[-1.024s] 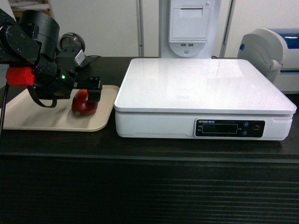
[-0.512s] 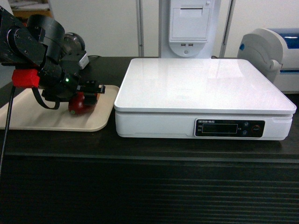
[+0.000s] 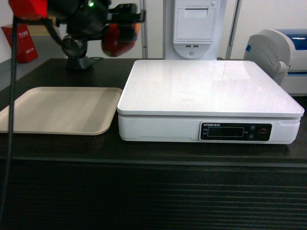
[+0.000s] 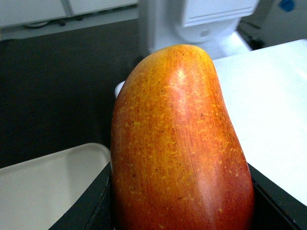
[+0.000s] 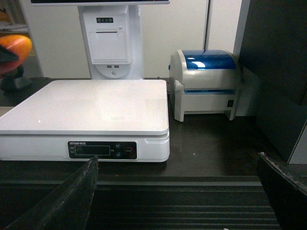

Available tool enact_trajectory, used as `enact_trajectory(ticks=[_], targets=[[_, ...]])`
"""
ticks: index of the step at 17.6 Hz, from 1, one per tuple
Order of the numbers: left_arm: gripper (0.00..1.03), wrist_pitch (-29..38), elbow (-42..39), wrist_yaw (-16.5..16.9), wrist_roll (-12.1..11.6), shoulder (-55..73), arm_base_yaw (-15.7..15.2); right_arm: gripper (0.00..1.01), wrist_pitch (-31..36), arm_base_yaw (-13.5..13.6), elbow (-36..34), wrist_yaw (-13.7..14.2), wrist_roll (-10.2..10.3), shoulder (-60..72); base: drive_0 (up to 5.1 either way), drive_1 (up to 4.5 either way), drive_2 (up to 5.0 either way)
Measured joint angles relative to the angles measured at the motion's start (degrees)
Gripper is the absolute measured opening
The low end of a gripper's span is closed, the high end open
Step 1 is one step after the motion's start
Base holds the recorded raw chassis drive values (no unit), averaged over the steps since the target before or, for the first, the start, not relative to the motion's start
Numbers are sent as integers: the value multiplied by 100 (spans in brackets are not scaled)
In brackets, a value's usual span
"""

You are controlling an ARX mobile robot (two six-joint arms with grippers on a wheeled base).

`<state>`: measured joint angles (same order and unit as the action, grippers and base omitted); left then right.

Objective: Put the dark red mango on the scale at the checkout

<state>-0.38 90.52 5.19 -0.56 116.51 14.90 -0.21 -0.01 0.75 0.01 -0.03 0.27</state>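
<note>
The dark red mango [image 3: 114, 41] hangs in the air above the counter, just left of the scale's back left corner, with my left gripper [image 3: 121, 25] shut on it. In the left wrist view the mango [image 4: 180, 139] fills the frame, red with an orange blush, squeezed between the black fingers [image 4: 88, 206]. The white scale [image 3: 211, 91] sits with a bare top on the dark checkout [image 3: 153, 196]. My right gripper [image 5: 175, 191] stands open and empty in front of the ribbed counter front, facing the scale [image 5: 91, 105]; the mango [image 5: 12, 50] shows at that view's left edge.
A beige tray [image 3: 57, 112] lies left of the scale with nothing on it. A white receipt terminal [image 3: 194, 26] stands behind the scale, and a white and blue printer [image 5: 206, 84] sits to its right. A black stand [image 3: 76, 60] is behind the tray.
My left gripper has lifted the mango off the beige tray and carried it up and to the right, toward the scale. The tray is now bare.
</note>
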Motion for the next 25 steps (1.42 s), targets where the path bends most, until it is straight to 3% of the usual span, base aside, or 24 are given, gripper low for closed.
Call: enact_trajectory(ticks=[3,6,10,13,15,20,24,25], targets=[[61,-4,74,17,260,9,846,98,-2,0,0,0,0,0,0,0,0],[61,-192,761,-46,610,481,1534,98,0,0,0,0,0,0,0,0,0],[61,-774,1582,-264,1261,1261,1613,98,0,0,0,0,0,0,0,0,0],[61,-1600,2597,-562,2020,1980,1587,98,0,0,0,0,0,0,0,0,0],[61,-1947,3189,-831,2343,2286,1587,98,0,0,0,-2,0,0,0,0,0],[61,-2387,3641,-1141,2717,2583,1593,98,0,0,0,0,0,0,0,0,0],[62,-2516,3786,-1239,2824,2651,1602,98,0,0,0,0,0,0,0,0,0],[76,-2527,3801,-1226,2857,2667,1602,98,0,0,0,0,0,0,0,0,0]])
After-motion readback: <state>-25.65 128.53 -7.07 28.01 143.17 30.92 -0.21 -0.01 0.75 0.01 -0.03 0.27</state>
